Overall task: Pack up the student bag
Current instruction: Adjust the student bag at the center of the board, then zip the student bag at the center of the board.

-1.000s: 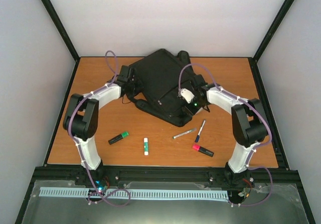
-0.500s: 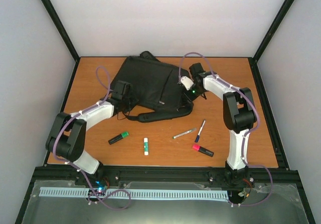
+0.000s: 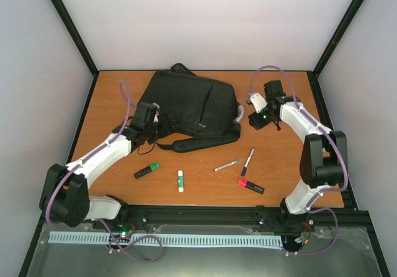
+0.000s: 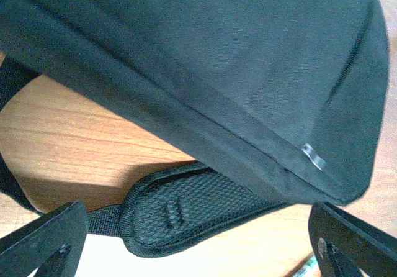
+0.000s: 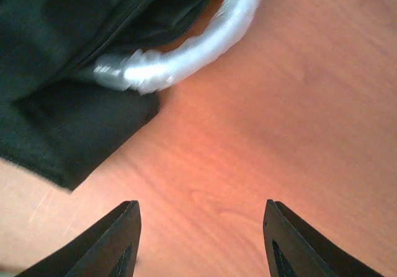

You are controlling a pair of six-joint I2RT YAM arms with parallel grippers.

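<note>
The student bag [image 3: 189, 103], a large black backpack, lies flat at the back middle of the wooden table [image 3: 291, 165], its grey loop handle [image 3: 239, 112] at its right end. My left gripper [image 3: 155, 125] is at the bag's left front edge. In the left wrist view the left gripper [image 4: 198, 249] is open wide, its fingers [image 4: 43, 240] either side of a padded strap [image 4: 186, 205] below the bag [image 4: 217, 59]. My right gripper [image 3: 254, 120] is just right of the handle. In the right wrist view the right gripper [image 5: 201, 227] is open over bare wood, the handle [image 5: 186, 47] and bag corner [image 5: 68, 122] beyond it.
In front of the bag lie a green highlighter [image 3: 146, 170], a white glue stick [image 3: 180, 181], a silver pen [image 3: 228, 164], a blue pen [image 3: 247, 161] and a pink highlighter [image 3: 250, 186]. A black frame rims the table, with white walls behind.
The bag has swung and shifted left. My left gripper was shut at the bag's left edge and now stands open. The right gripper has moved right, off the bag to beside its handle.
</note>
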